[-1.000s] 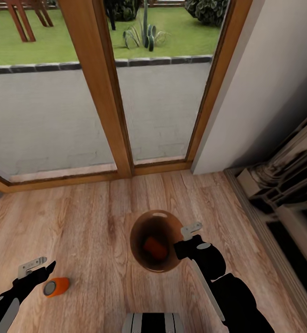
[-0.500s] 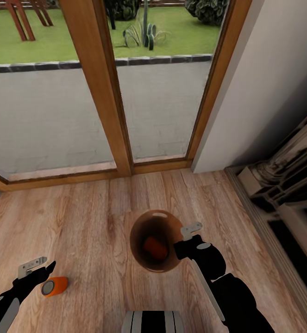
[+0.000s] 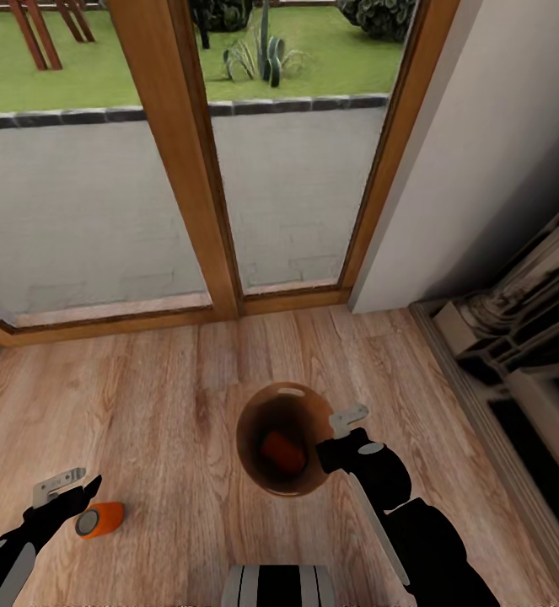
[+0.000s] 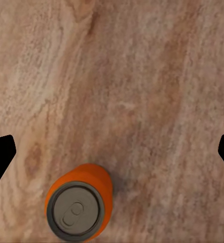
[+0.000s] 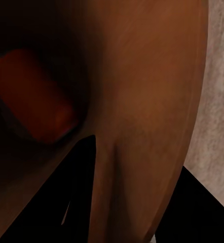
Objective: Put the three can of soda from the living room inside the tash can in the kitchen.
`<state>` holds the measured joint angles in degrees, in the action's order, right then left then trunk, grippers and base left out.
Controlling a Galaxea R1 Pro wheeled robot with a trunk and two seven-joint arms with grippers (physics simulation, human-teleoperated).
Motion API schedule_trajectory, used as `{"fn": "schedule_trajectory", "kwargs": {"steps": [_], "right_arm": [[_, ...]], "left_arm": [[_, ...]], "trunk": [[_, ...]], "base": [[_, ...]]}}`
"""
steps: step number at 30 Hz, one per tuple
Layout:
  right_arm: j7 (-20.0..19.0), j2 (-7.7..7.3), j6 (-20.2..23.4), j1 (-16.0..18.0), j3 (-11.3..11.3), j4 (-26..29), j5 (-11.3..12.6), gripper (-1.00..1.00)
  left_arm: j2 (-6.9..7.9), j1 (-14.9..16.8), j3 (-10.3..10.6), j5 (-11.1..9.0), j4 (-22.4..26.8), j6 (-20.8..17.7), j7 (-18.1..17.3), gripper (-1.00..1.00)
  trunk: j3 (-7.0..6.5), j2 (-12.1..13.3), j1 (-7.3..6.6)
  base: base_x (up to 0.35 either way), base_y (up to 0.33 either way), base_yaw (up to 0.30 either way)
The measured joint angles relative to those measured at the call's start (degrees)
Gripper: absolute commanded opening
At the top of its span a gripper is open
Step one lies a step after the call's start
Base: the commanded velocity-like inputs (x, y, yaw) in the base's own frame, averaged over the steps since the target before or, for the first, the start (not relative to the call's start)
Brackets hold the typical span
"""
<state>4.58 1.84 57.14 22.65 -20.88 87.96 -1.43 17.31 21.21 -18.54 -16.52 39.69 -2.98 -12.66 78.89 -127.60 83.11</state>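
An orange can (image 3: 100,519) stands upright on the wood floor (image 3: 169,396), silvery top facing up, well to the left of the bin (image 3: 284,438). In the left wrist view this can (image 4: 79,208) sits low between the two dark fingertips, which stand far apart at the picture's edges, nearer one finger than the other. The left hand (image 3: 67,491) is wide open and empty, and hovers just beside the can, not touching it.

The bin is held upright by the right hand in front of the glass doors (image 3: 186,160), with a second orange can (image 3: 282,453) lying at its bottom. The right wrist view shows that can (image 5: 33,96) against the glossy brown inside wall (image 5: 147,101). The right hand (image 3: 341,438) is at the bin's right rim; one dark finger (image 5: 79,197) appears to hang inside the wall, so it grips the rim, though the pictures do not settle how far it is closed.

My reading: one can is in, the step in hand is picking up the second, and a third can is yet to be found. The next move calls for centring the left hand over the can's body, lowering it, and closing across the round side. The bin must also end up in the kitchen.
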Motion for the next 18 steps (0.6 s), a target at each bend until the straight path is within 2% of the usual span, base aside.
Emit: {"fn": "schedule_trajectory", "kwargs": {"steps": [18], "right_arm": [[0.0,0.00,0.0,0.0,0.0,0.0,-0.1,-1.00]], "left_arm": [[0.00,0.0,-0.1,0.0,0.0,0.1,0.0,1.00]], "trunk": [[1.64,0.0,0.00]], "base": [[0.000,0.000,0.000]]}}
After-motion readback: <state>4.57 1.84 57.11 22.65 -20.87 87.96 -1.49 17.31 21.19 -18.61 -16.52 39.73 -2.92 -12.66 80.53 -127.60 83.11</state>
